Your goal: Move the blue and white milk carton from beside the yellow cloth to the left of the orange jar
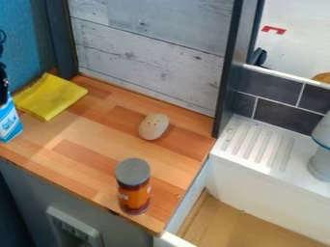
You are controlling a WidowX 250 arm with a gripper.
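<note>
At the left edge, part of the black gripper (3, 83) shows right at the top of a blue and white carton (9, 121); whether it grips the carton cannot be made out. The carton stands at the wooden counter's left side. A folded yellow cloth (49, 96) lies just behind and to the right of it. Near the counter's middle rests a pale, egg-shaped object (154, 127) with small dark spots. An upright jar (134, 186) with a grey lid and orange label stands close to the front right corner.
The wooden counter (84, 144) ends at a front edge and at a drop on the right. Behind it rises a whitewashed plank wall (151, 53) with dark posts. A white ribbed drainboard (258, 144) and a pale container (322, 154) are at the right.
</note>
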